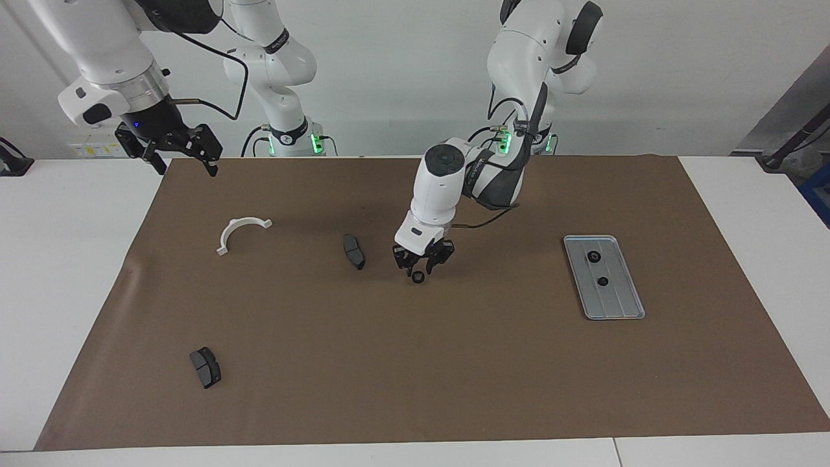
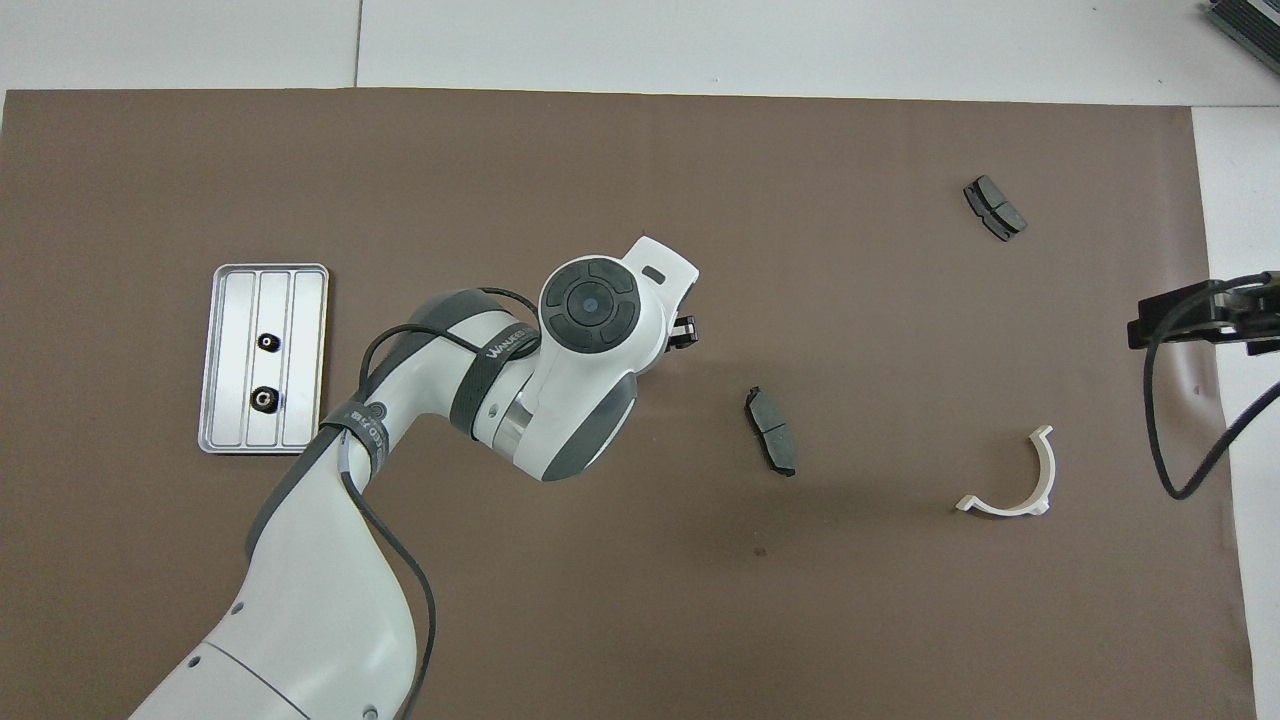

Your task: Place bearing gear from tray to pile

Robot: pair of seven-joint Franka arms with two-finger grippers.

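**Left hand above a gear at mid-mat**

Left hand (image 1: 423,264) hangs low over the middle of the brown mat (image 1: 415,363), fingers apart, with a black ring gear (image 1: 418,277) just under its tips; whether they touch it I cannot tell. A brake pad (image 1: 353,251) lies at the gear's 10 o'clock in the facing view. Two more gears (image 1: 592,256) (image 1: 602,281) sit in the tray (image 1: 619,311), at 3 o'clock from the hand. Right hand (image 1: 176,149) waits with fingers apart over the mat's edge, off to the side of the white bracket (image 1: 238,231).
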